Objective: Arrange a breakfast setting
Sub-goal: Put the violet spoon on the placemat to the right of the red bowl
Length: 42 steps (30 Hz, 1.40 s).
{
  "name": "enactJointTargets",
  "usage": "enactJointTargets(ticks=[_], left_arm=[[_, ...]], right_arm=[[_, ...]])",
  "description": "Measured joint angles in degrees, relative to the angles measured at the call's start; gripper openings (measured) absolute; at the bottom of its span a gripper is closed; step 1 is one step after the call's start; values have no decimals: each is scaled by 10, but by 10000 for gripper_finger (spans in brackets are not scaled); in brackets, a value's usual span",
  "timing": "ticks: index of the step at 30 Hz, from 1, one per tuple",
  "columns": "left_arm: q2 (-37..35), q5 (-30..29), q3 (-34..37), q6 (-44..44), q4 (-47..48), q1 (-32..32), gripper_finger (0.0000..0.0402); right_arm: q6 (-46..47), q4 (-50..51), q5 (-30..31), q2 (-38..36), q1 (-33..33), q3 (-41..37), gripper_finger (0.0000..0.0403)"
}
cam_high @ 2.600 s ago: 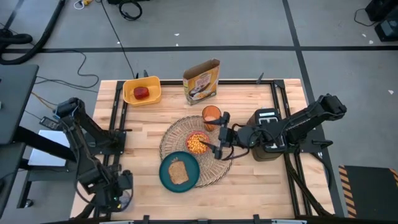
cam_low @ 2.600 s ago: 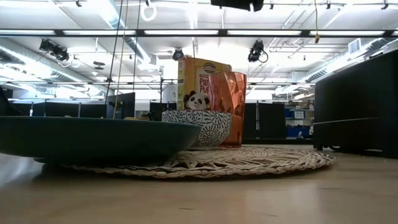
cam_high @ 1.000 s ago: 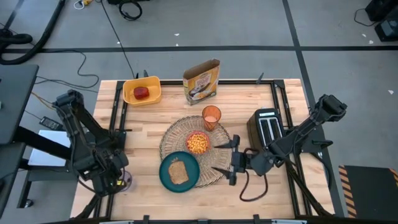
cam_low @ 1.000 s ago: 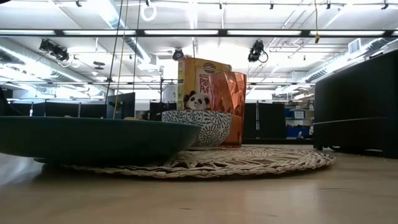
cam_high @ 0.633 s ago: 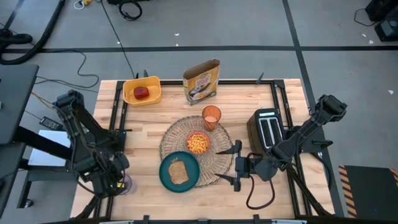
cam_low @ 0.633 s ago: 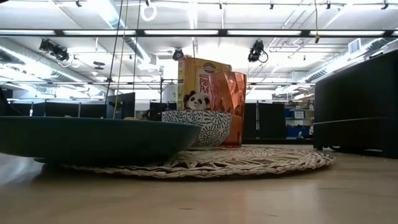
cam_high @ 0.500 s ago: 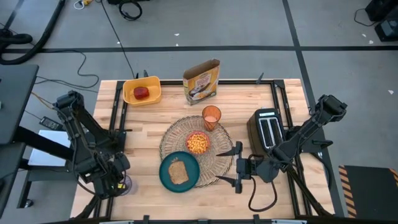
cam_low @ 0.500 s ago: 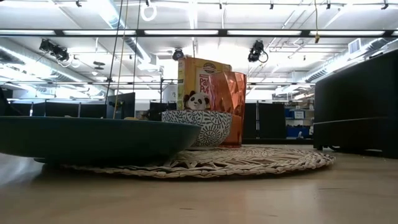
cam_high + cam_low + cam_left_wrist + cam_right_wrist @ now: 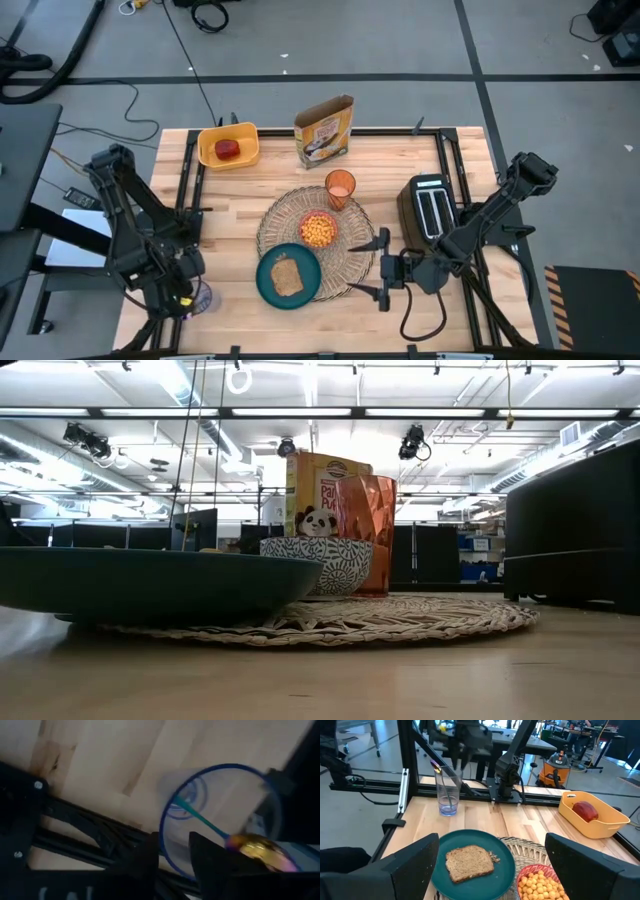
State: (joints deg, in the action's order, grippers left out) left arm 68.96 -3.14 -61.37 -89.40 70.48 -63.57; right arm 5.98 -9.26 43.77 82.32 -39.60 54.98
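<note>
Right tool [image 9: 383, 270], jaws wide and empty, now off placemat [image 9: 352, 270]; left tool's grip unclear.

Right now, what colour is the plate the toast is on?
Teal: the plate under the toast shows best in the right wrist view.

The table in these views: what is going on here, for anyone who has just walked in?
A breakfast setting is partly laid. On the woven placemat sit the teal plate with toast, a red cereal bowl and an orange cup. The left claw hangs over a clear glass holding the spoon. The right claw is open and empty beside the mat. The apple lies in the yellow bin.
</note>
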Motion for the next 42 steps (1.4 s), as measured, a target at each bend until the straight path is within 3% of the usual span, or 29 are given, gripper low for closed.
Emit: enactJointTargets(ticks=[7, 14, 21, 24, 30, 37, 42], left_arm=[[-4, -28, -84, 74, -11, 0, 116], [-4, -105, -155, 140, -62, -1, 106], [-4, -183, -155, 417, -230, -35, 105], [-4, -201, -156, 499, -234, -55, 105], [-3, -196, -155, 461, -146, -79, 105], [5, -210, -155, 472, -154, -99, 92], [20, -212, -155, 466, -162, -120, 78]], right_arm=[[-7, 0, -3, 0, 14, 0, 373], [-12, 0, -4, 0, 42, 0, 373], [-42, -11, -4, 0, 51, 0, 373], [-70, -36, -4, 0, 51, 0, 373], [-131, -92, -1, 0, 52, 0, 373], [-180, -194, 0, 3, 52, 0, 373], [-203, -282, 1, 58, 52, 9, 373]])
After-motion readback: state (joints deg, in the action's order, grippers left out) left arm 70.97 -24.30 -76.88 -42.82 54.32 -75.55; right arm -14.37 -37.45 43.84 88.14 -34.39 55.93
